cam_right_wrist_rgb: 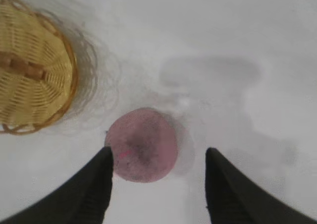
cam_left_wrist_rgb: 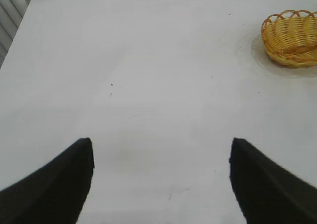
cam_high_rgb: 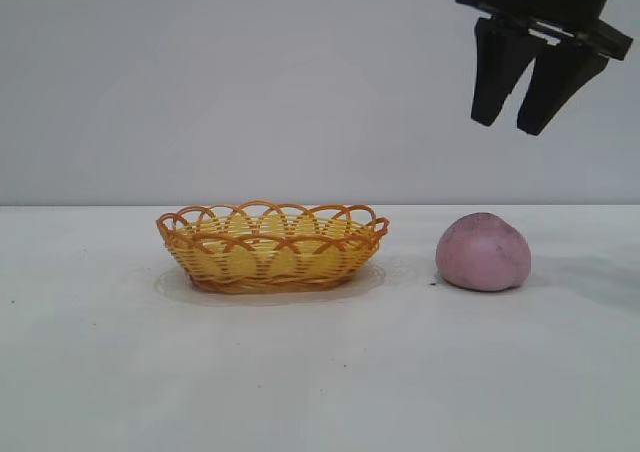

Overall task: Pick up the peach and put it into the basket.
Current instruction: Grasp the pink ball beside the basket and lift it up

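Observation:
The pink-mauve peach (cam_high_rgb: 484, 252) sits on the white table to the right of the yellow wicker basket (cam_high_rgb: 271, 245). My right gripper (cam_high_rgb: 510, 125) hangs open and empty high above the peach, a little to its right. In the right wrist view the peach (cam_right_wrist_rgb: 142, 143) lies below, partly between the open fingers and nearer one of them, with the basket (cam_right_wrist_rgb: 30, 68) off to the side. My left gripper (cam_left_wrist_rgb: 161, 152) is open and empty over bare table, out of the exterior view; the basket (cam_left_wrist_rgb: 292, 38) shows far off in its view.
The white table (cam_high_rgb: 320, 372) runs flat around both things. The basket is empty inside. A wall with slats (cam_left_wrist_rgb: 11, 11) shows at the table's far edge in the left wrist view.

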